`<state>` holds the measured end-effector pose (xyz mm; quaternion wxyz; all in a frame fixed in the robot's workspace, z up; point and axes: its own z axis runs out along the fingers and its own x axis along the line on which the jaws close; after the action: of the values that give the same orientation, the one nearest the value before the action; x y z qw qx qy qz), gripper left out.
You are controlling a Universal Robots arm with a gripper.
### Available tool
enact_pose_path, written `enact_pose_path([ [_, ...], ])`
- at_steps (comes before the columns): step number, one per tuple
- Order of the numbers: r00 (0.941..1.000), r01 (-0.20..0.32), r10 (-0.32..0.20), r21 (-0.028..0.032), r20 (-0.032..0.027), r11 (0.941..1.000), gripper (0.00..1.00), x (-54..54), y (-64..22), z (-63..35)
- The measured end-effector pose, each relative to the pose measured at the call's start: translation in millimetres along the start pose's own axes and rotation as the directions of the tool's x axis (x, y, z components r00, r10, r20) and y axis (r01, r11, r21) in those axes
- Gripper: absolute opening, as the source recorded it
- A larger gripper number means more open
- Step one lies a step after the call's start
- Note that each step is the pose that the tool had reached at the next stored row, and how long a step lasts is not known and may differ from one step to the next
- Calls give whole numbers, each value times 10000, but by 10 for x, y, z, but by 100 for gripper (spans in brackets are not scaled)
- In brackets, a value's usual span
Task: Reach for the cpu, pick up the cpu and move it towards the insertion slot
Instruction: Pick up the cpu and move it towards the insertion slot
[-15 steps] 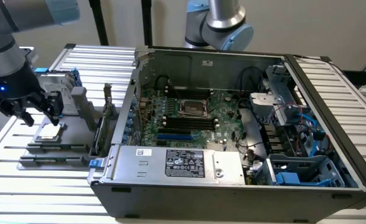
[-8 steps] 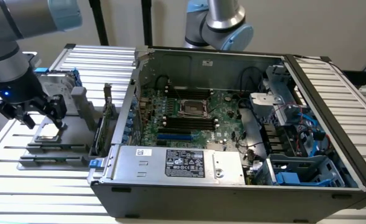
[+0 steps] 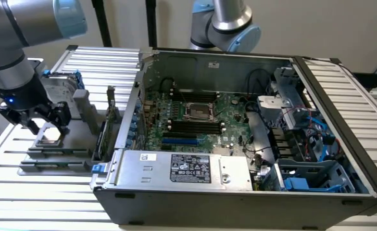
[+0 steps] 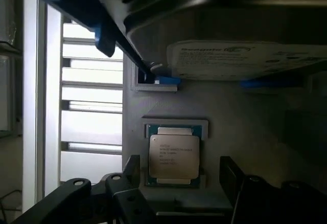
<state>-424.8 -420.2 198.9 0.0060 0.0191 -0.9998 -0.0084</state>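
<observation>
The cpu (image 4: 173, 156), a flat square chip with a silver top, lies in a shallow recess of a grey holder (image 4: 240, 116). In the exterior view the cpu (image 3: 49, 136) sits on that holder (image 3: 54, 156) at the exterior view's left, outside the computer case. My gripper (image 3: 42, 126) hangs just above it. It is open, and the dark fingers (image 4: 231, 175) stand apart on either side of the chip without touching it. The insertion slot (image 3: 198, 111), a square socket with a silver frame and dark centre, is on the green motherboard inside the case.
An upright silver hard drive with blue rails (image 3: 63, 84) stands on the holder just behind the cpu. The open case wall (image 3: 121, 120) rises between holder and motherboard. Black memory slots (image 3: 192, 127) flank the socket. A second robot arm (image 3: 224, 24) stands behind the case.
</observation>
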Motion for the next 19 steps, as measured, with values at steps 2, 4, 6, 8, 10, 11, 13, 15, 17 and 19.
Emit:
enact_pose_path([
  [2, 10000, -11, 11, 0, 0, 10000, 73, 1, 3, 15],
  [4, 10000, -14, 14, 0, 0, 10000, 73, 8, 4, 22],
  [6, 10000, -15, 15, -1, 1, 10000, 73, 19, 5, 28],
  [8, 10000, -19, 19, 0, 0, 10000, 73, 35, 6, 34],
  [10, 10000, -21, 21, -1, 1, 10000, 73, 44, 5, 43],
  [11, 10000, -21, 21, -1, 2, 10000, 73, 45, 5, 49],
  [13, 10000, -25, 25, -1, 1, 10000, 73, 45, 5, 61],
  [15, 10000, -27, 27, -1, 2, 10000, 73, 45, 5, 75],
  [17, 10000, -28, 28, -4, 0, 10000, 73, 46, 5, 87],
  [19, 10000, -28, 28, -13, 1, 10000, 73, 46, 5, 101],
])
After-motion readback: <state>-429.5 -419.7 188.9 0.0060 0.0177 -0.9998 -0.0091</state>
